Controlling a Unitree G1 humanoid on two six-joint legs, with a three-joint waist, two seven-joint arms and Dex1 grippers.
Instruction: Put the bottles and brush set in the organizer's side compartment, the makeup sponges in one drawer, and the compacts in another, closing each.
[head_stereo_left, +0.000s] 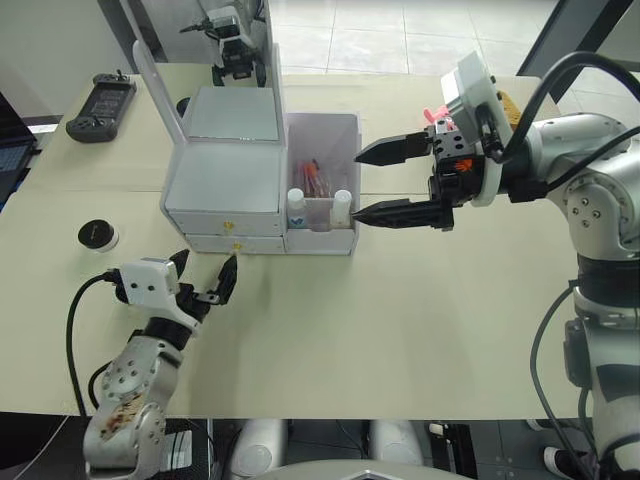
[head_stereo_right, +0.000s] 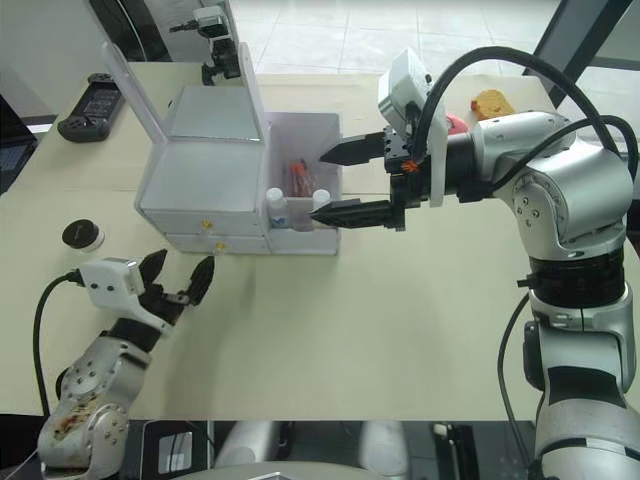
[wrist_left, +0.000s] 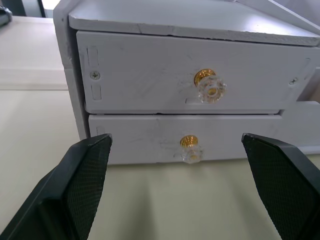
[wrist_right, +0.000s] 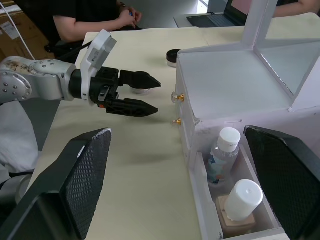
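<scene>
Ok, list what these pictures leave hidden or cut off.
- Contents of the two gold-knobbed white drawers: both fronts closed.
- Pink-handled brush set in its clear bag: lower part behind the translucent side bin's wall.
- Pink thing and orange thing: partly behind the right arm.

- A black handheld controller (head_stereo_left: 101, 107) lies near the desk's (head_stereo_left: 400, 340) far left corner.
- A laptop (wrist_right: 212, 20) sits open at the desk's left edge.
- A seated person in a dark top (wrist_right: 95, 20) rests their hands on that same edge.
- An orange-yellow item (head_stereo_right: 492, 103) sits near the far right corner, beside something pink (head_stereo_right: 456, 124).
</scene>
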